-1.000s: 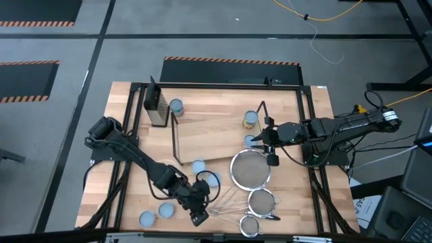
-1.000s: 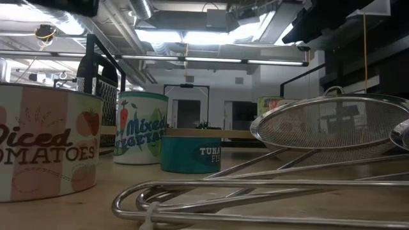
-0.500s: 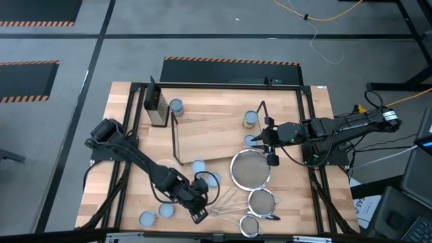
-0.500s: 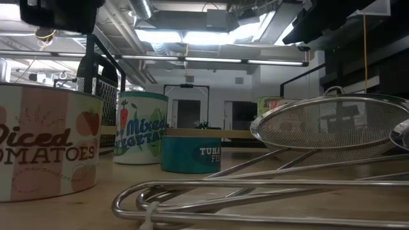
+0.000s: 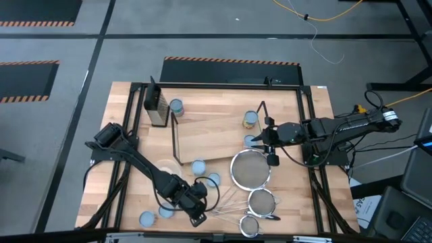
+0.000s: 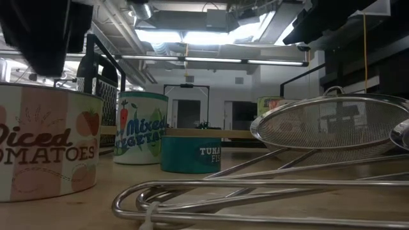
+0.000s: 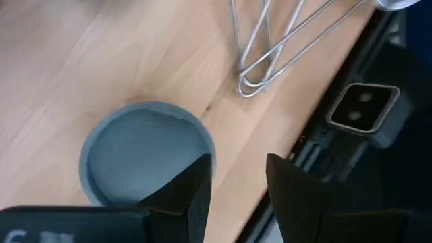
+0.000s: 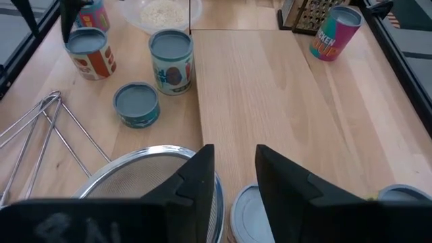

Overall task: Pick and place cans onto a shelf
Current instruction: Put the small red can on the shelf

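Note:
My left gripper is open and points down near the table's front edge, just above a "Diced Tomatoes" can that stands upright on the table. One finger hangs over the can's rim and the other is beside it. My right gripper is open at the right end of the shelf, with a can's top just below its fingertips. Another can stands on the shelf nearby. A vegetables can, a tuna can and one more can stand on the table.
A dark box grater and a pink can stand at the far left. Three wire strainers lie at the front right, their wire handles close to my left gripper. A clear bowl of grains sits left of the shelf.
My left gripper has gone down toward the "Diced Tomatoes" can and a little toward the table's left. In the low view it has come in from above and now hangs just over that can. The cans have stayed where they were.

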